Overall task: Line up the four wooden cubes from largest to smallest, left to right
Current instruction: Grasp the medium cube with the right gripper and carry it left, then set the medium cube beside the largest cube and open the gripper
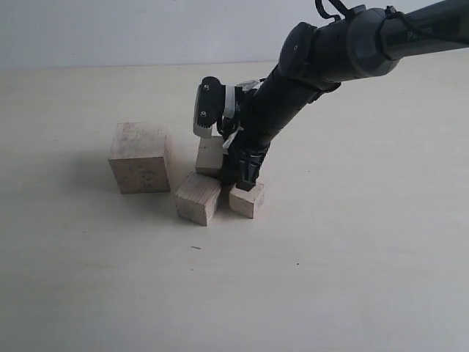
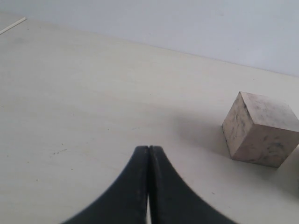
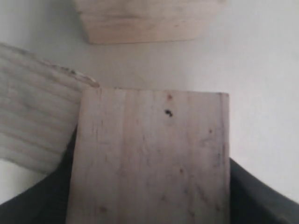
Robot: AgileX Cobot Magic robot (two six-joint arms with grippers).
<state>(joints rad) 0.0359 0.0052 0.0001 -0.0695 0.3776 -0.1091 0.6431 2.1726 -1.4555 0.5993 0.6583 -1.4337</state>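
Observation:
Four pale wooden cubes stand bunched on the table. The largest cube (image 1: 139,158) (image 2: 259,128) is at the left. A medium cube (image 1: 198,198) (image 3: 32,126) lies in front, turned at an angle, and a larger one (image 1: 210,154) (image 3: 145,21) stands behind it. My right gripper (image 1: 245,182) (image 3: 149,186) reaches down onto the cube behind the medium one; a dark finger presses each side of it. My left gripper (image 2: 148,148) is shut and empty, well above bare table some way from the largest cube, and does not show in the exterior view.
The pale table (image 1: 352,257) stretches flat around the cubes, with a light wall (image 1: 110,29) behind. The right arm (image 1: 330,51) slants in from the upper right, above the rear cube.

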